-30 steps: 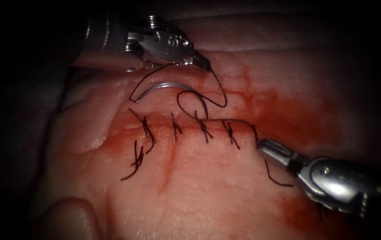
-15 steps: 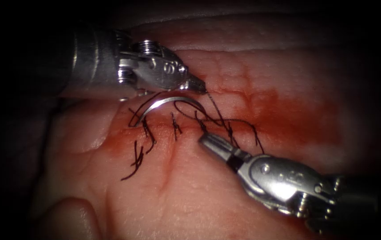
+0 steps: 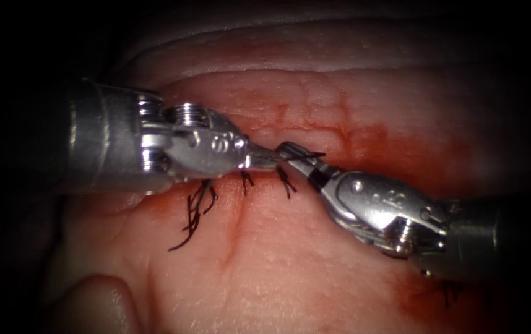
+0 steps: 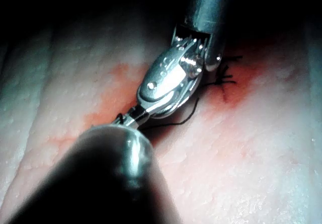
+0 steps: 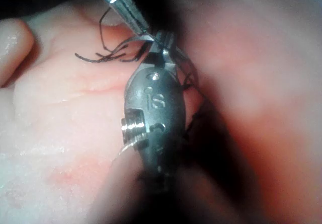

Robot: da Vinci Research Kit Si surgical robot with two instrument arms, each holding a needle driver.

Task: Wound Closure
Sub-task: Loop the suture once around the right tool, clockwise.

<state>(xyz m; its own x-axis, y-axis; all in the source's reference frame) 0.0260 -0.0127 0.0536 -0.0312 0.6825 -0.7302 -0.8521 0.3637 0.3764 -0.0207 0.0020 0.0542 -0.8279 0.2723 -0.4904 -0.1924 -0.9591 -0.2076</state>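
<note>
Right now your left tool, the silver wristed needle driver, has its jaws drawn together into a thin point. They pinch the dark suture thread, and a short length of it runs off to the right from that tip. Your right tool, the matching silver driver, comes in from the lower right and meets the left one tip to tip, touching or nearly so. I cannot tell how it is set or what it has hold of, though strands of thread cross right at its tip in the right wrist view. I cannot tell where the curved needle lies, or whether it is in the tissue. Both tips sit over the horizontal cut, and the dark knotted stitches show just below them. Loose cut ends of thread trail down under your left tool. Red fluid stains the pale pink pork tissue around the right half of the cut.
</note>
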